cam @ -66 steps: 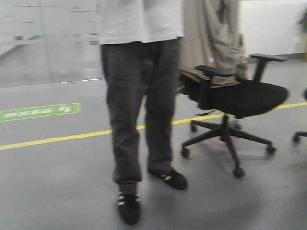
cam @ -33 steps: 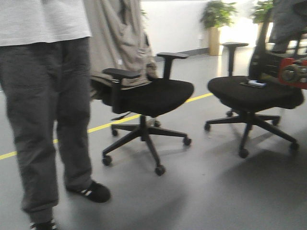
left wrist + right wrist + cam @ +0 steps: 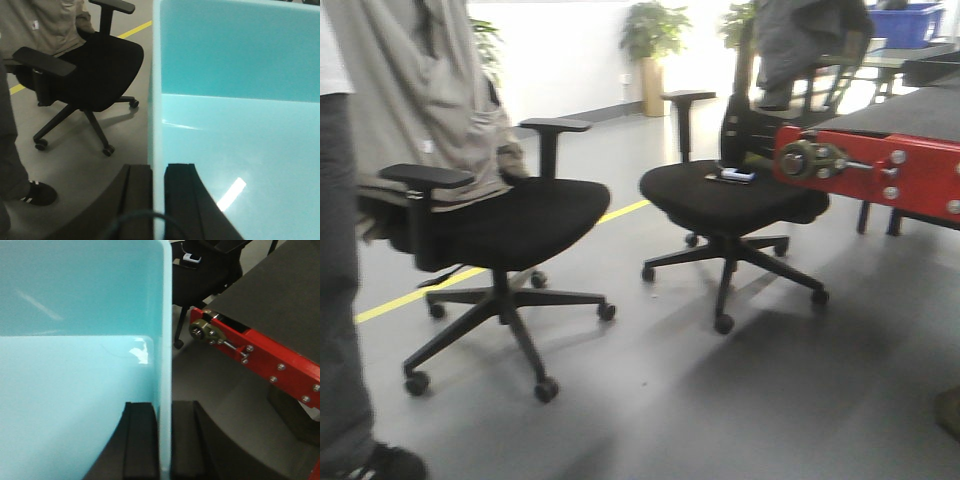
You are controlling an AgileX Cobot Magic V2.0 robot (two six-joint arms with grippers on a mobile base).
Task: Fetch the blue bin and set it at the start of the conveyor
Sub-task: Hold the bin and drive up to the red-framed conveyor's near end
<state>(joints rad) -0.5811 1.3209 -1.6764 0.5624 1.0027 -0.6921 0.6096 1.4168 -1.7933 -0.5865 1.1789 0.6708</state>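
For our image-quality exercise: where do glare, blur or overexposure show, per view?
Front view: chairs blurred, far wall blown out. Left wrist view: glare streak on the blue bin floor. Right wrist view: smaller glare patch in the bin; red conveyor frame sharp.

Place: a work hall, part office and part machine floor.
Floor: smooth grey floor (image 3: 650, 400) crossed by a yellow line (image 3: 620, 212), ahead and left of the left claw (image 3: 159, 172).
Machine: a wide black conveyor belt (image 3: 270, 300) in a red frame (image 3: 280, 365) with silver bolts, right of the right claw (image 3: 161, 412).
Seats: two wheeled black office chairs, one (image 3: 510, 225) left of the left claw with a jacket (image 3: 420, 100) over it, the other (image 3: 730, 195) ahead of the right claw.
Storage: a dark blue crate (image 3: 905, 22) well past the belt.
Edges: white wall (image 3: 560, 60) and potted plant (image 3: 650, 35), far ahead of both claws.
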